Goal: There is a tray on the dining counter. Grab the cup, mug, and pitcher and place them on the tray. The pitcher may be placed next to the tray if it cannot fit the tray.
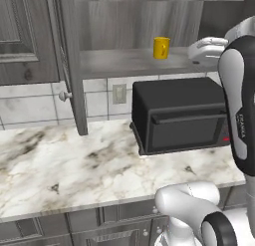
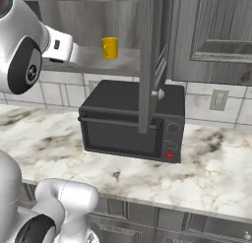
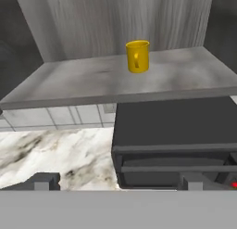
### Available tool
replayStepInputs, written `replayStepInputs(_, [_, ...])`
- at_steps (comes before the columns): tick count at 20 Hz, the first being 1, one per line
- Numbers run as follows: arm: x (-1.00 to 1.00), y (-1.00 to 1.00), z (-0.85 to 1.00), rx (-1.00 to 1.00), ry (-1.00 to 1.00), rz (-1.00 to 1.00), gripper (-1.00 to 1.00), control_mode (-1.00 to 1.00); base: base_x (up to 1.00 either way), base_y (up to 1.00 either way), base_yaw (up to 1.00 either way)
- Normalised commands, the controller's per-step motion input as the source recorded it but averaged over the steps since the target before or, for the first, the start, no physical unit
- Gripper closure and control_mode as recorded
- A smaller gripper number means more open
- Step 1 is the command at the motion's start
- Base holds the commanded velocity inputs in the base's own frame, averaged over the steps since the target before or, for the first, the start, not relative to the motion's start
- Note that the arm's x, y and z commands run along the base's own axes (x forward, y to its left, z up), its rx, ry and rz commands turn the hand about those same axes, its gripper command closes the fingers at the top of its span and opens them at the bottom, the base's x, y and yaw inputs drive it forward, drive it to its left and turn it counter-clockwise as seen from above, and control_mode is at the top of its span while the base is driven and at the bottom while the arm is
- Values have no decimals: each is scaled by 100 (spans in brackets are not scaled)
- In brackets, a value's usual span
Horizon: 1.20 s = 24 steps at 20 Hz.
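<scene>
A black countertop oven sits on a marble bench against a tiled wall, and it serves here as the landmark. Directly above the oven, an open grey wooden cabinet has a flat shelf, and one yellow mug stands upright on that shelf, toward its back, above the oven's left part. The mug is short and golden yellow with plain sides; in the hand view its handle shows on its front. Nothing else shares the shelf with it. An open cabinet door hangs down in front of the oven's right half in the right base view, its round knob level with the oven's top edge; in the left base view another open door stands to the left of the oven. A wall outlet sits on the tiles just left of the oven. The robot's white arm reaches up beside the oven toward the shelf. The pincer shows as two dark tips spread wide apart, holding nothing, well short of the mug, with the oven's front below the shelf. Counted: one mug, one oven, one shelf, two open doors.
</scene>
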Motion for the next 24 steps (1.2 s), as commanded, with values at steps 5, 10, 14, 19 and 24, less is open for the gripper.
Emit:
replayStepInputs(5, [23, 0, 0, -8, -2, -1, -100, -100, 0, 0, 0])
replayStepInputs(10, [23, -1, -2, -12, 0, -7, -100, -100, 0, 0, 0])
replayStepInputs(14, [12, -9, 0, 0, 5, 0, -100, -100, 0, 0, 0])
replayStepInputs(19, [17, -3, 0, 0, 2, 0, -100, -100, 0, 0, 0])
replayStepInputs(24, [35, 0, 0, 0, 0, 0, -100, -100, 0, 0, 0])
